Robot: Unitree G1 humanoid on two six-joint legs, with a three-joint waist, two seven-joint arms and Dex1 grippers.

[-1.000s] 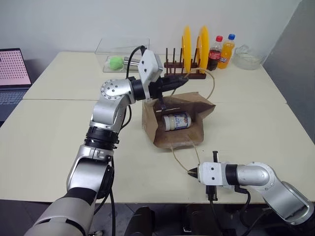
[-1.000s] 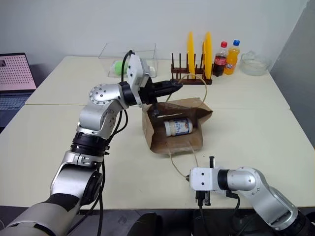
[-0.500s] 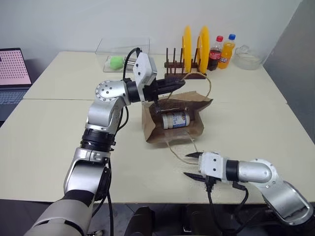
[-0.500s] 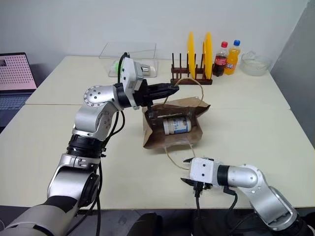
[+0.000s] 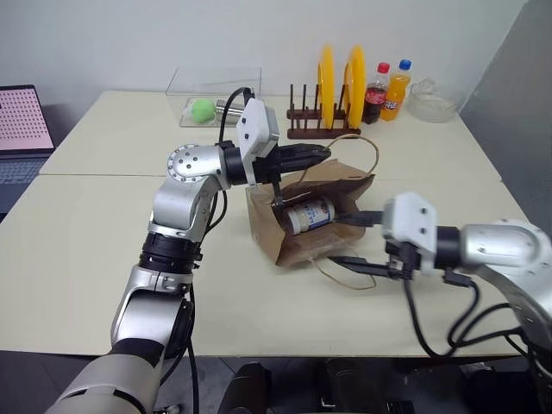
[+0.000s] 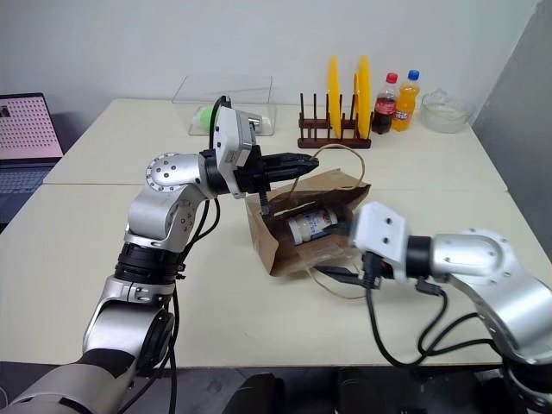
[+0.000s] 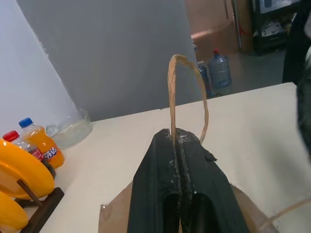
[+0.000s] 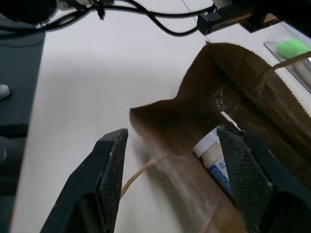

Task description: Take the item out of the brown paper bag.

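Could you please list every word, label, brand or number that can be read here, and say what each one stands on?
None can be read.
small bottle in the brown paper bag: blue-and-orange label, print blurred.
cola bottle: red label, lettering too small.
orange soda bottle: blue label, illegible.
laptop: screen shows a dotted pattern, no readable text.

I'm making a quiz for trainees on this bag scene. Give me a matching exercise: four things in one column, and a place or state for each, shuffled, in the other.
Things:
1. left gripper
2. right gripper
3. small whitish plastic bottle with a blue-and-orange label
4. green ball

Places or states:
A. lying inside the creased brown paper bag
B. open, at the bag's mouth
C. in the clear plastic box at the far side of the table
D. shut on the bag's upper twisted-paper handle

Pairs: 1-D, 2-B, 3-A, 4-C
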